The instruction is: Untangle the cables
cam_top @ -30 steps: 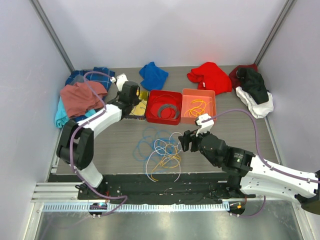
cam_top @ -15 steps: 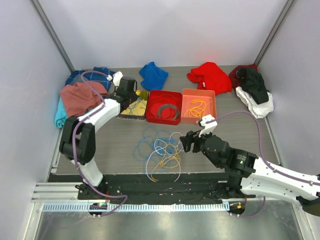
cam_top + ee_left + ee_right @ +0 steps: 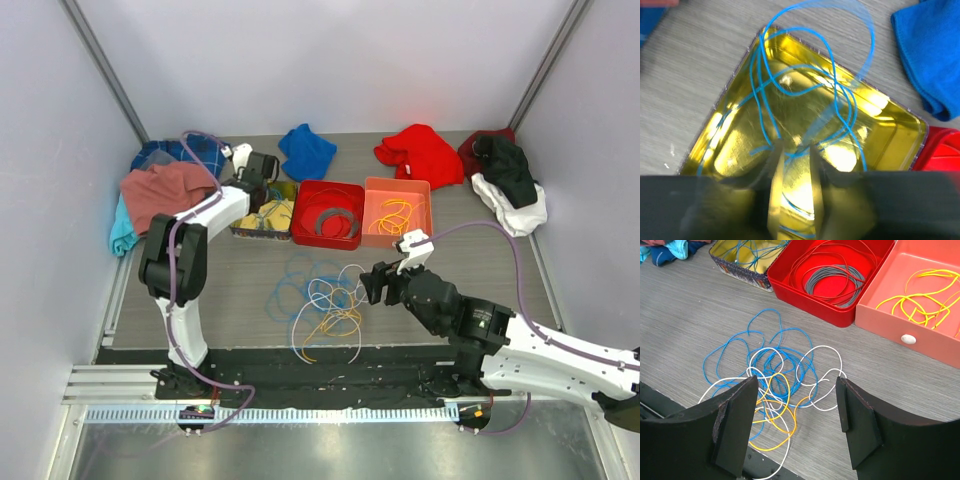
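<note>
Hard to make out: the left gripper (image 3: pixel 795 148) has its fingers narrowly apart over the gold tray (image 3: pixel 805 115). I cannot tell whether they pinch the blue cable (image 3: pixel 756 100) at their tips. Its top loop is blurred.
Right gripper (image 3: pixel 796 382): spread wide, holding nothing.
Tangle (image 3: pixel 775 385): blue, white and yellow loops overlapping on the table (image 3: pixel 690 305), to the left of the right gripper.
Beyond its fingertips: red box (image 3: pixel 805 305) with grey ring (image 3: pixel 832 282); orange box (image 3: pixel 890 330) with yellow cable (image 3: pixel 920 305).
</note>
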You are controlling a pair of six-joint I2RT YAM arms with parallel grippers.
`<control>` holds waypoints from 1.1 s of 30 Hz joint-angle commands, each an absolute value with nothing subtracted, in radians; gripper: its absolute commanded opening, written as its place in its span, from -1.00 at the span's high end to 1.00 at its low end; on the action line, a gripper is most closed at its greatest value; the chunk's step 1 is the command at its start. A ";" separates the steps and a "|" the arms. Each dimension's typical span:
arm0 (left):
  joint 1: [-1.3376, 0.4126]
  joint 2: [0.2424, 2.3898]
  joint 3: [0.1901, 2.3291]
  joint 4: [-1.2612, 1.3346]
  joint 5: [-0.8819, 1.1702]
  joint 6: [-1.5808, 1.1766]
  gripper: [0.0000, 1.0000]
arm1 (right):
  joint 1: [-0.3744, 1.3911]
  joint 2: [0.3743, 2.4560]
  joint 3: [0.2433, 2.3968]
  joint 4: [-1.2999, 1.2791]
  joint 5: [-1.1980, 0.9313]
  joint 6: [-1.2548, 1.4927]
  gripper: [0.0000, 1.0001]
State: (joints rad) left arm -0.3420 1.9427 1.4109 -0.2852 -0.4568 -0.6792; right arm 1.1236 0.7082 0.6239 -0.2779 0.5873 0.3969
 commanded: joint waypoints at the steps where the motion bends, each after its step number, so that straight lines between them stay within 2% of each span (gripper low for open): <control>1: -0.386 1.833 1.365 -0.270 -0.529 -0.652 0.10 | 1.123 0.722 0.640 -0.253 0.606 0.403 -0.42; 3: -0.396 1.796 1.333 -0.270 -0.549 -0.649 -0.22 | 1.121 0.724 0.643 -0.252 0.603 0.403 -0.42; 5: -0.399 1.729 1.316 -0.287 -0.578 -0.649 -0.41 | 1.123 0.726 0.641 -0.250 0.597 0.405 -0.43; 11: -0.413 1.516 1.246 -0.362 -0.614 -0.653 -0.60 | 1.123 0.735 0.641 -0.233 0.584 0.413 -0.42; 17: -0.504 1.322 1.050 -0.405 -0.539 -0.727 -0.61 | 1.123 0.738 0.640 -0.218 0.569 0.420 -0.42; 20: -0.603 1.290 0.947 -0.384 -0.488 -0.781 -0.51 | 1.121 0.741 0.638 -0.218 0.569 0.420 -0.42; 24: -0.734 1.339 0.887 -0.365 -0.476 -0.827 -0.43 | 1.123 0.746 0.643 -0.218 0.565 0.422 -0.42; 28: -0.787 1.377 0.844 -0.308 -0.453 -0.842 -0.35 | 1.121 0.746 0.643 -0.218 0.560 0.425 -0.42; 33: -0.798 1.407 0.810 -0.195 -0.431 -0.857 -0.38 | 1.121 0.744 0.635 -0.219 0.555 0.439 -0.42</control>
